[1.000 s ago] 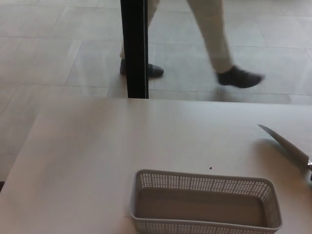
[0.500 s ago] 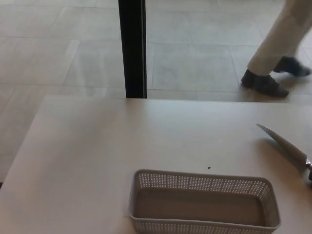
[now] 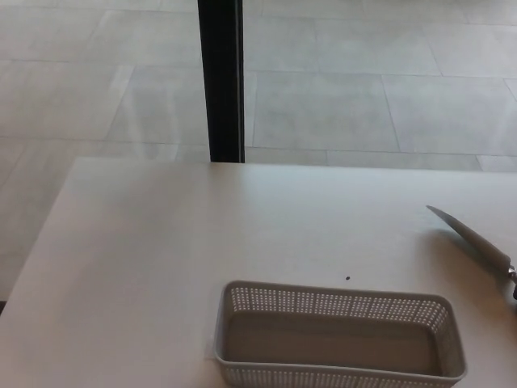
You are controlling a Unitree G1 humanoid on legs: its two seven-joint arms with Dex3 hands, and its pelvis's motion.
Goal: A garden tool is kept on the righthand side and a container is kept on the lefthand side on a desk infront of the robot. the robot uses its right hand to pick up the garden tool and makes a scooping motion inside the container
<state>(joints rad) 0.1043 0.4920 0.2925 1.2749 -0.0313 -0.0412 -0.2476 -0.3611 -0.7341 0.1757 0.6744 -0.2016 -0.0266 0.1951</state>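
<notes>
- Head view: the walking person has left the floor beyond; white desk unchanged
- Grey perforated plastic basket empty; pointed metal trowel blade lies untouched at right
- Neither hand shows; picking up not begun

No readable text, label or number anywhere.

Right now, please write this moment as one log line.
hands: not visible | garden tool: on desk, right | container: empty, front | scooping: not begun
</notes>
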